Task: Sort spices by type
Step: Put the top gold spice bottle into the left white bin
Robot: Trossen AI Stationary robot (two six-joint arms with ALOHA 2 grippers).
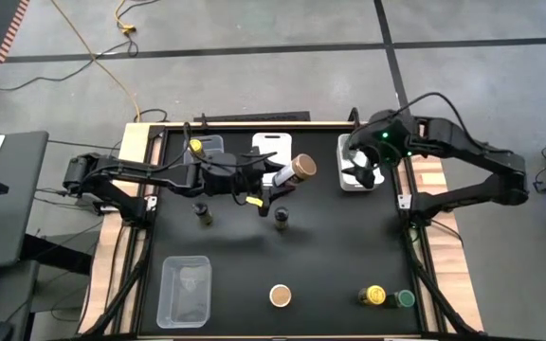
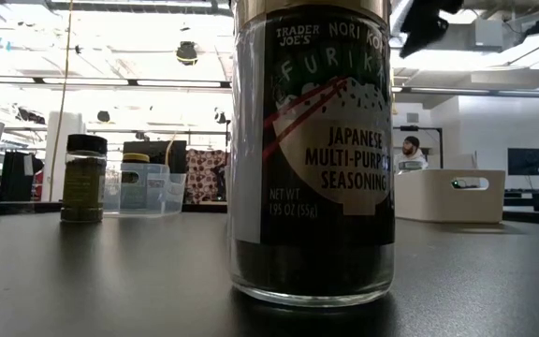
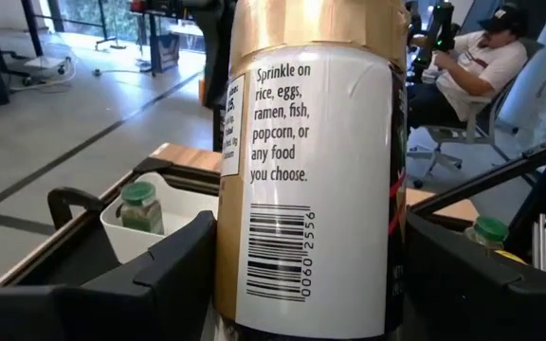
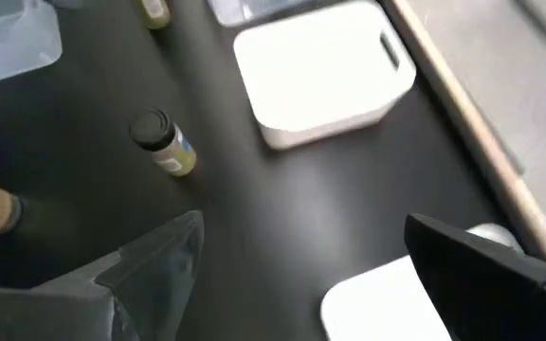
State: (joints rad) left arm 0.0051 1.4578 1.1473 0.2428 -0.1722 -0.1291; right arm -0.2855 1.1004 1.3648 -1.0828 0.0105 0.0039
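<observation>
The left gripper (image 1: 278,182) hangs above the middle of the black table (image 1: 330,256), jaws pinching a tall white-labelled spice jar with a tan-brown top (image 1: 295,170), carried tilted in the high view, top aimed toward the far white bins. In my judgement it is held up like this so the right gripper can take it. The left wrist view shows the dark fingers (image 3: 164,270) flanking the jar's label, which reads "Sprinkle on rice, eggs, ramen, fish, popcorn, or any food you choose" above a barcode.

The right gripper (image 1: 361,170) moves over the far-right white bin (image 1: 347,142) with jaws spread wide and nothing between them, probably on its way to take the jar from the left gripper.

Close to the low camera stands a dark glass jar (image 2: 312,154) printed "Trader Joe's Nori Komi Furikake, Japanese Multi-Purpose Seasoning, Net Wt", still unsorted on the table. The same view shows a dark-capped jar of greenish spice (image 2: 83,178) further back.

From above, a yellow-topped jar (image 1: 196,147) already sits in the clear far-left bin (image 1: 209,142). Another yellow-topped jar (image 1: 375,296) and a green-topped jar (image 1: 405,298) stand touching at the near right. A clear empty bin (image 1: 185,291) waits near left.
</observation>
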